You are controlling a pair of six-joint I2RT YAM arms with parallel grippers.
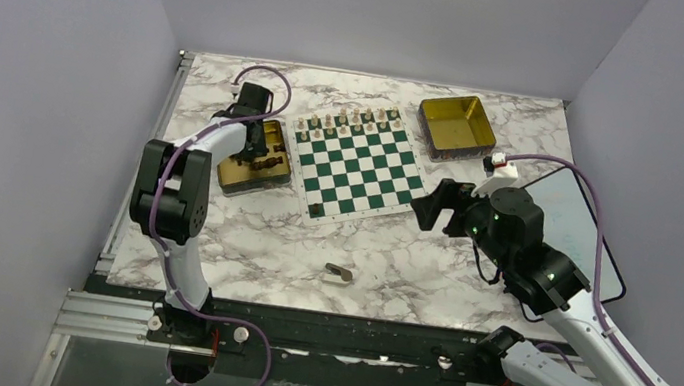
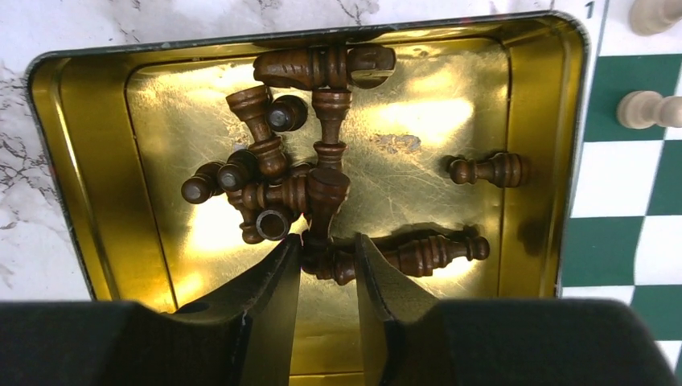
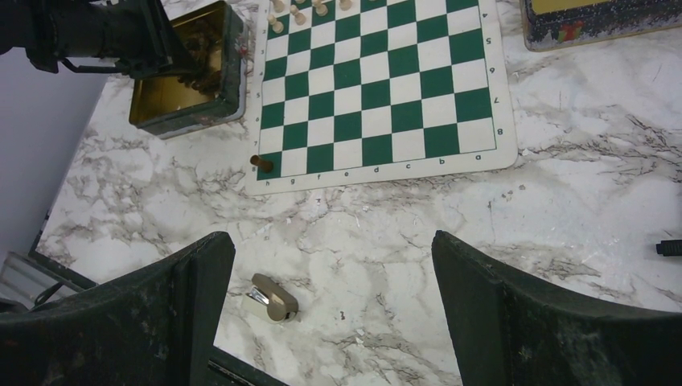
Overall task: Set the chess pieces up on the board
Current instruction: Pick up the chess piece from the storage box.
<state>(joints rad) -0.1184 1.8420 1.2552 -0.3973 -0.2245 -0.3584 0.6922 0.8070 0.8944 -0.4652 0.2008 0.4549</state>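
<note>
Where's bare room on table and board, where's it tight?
Free: near six rows of the board, bar one dark piece at the near-left corner; marble between board and near edge, bar a tan object. Tight: pale pieces on the far two rows; left tin, left gripper inside.

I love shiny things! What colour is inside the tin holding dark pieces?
The tin is gold inside; left wrist view.

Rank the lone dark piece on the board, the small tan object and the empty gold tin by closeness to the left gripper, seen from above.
1. lone dark piece, board near-left corner.
2. small tan object, in front of the board.
3. empty gold tin, far right.
</note>
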